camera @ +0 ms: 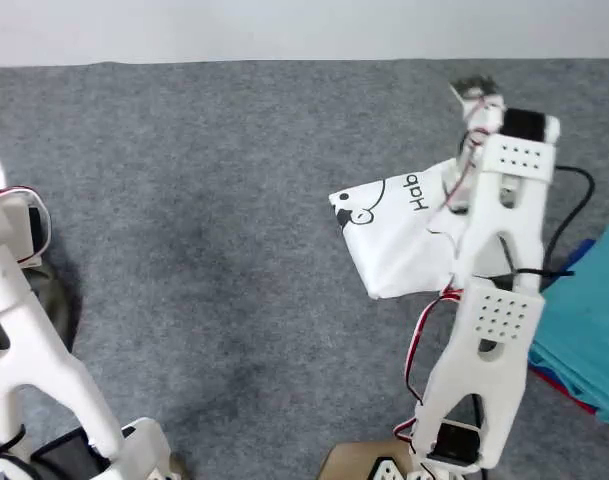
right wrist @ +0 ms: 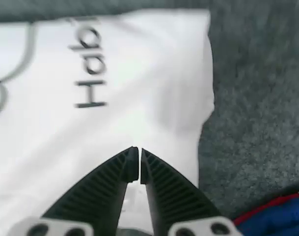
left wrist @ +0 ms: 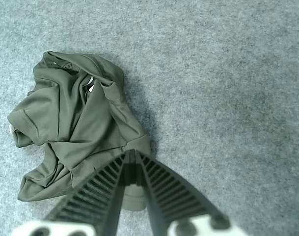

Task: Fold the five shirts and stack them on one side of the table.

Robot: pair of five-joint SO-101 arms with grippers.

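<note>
A folded white shirt [camera: 399, 235] with black print lies on the grey table right of centre. My right gripper [right wrist: 135, 153] hangs over the white shirt [right wrist: 115, 83] near one edge, fingers shut, and no cloth shows pinched between them. A crumpled dark olive shirt [left wrist: 75, 118] lies on the felt under my left gripper [left wrist: 132, 160], which is shut with its tips above the shirt's near edge. A stack of teal and blue shirts [camera: 589, 320] sits at the table's right side, and a blue and red corner [right wrist: 277, 216] of that stack appears in the right wrist view.
The grey felt table [camera: 204, 200] is bare across its middle and back. The right arm [camera: 494, 300] stands between the white shirt and the teal stack. The left arm [camera: 34, 360] rises at the near left corner, with the olive shirt [camera: 52, 292] beside it.
</note>
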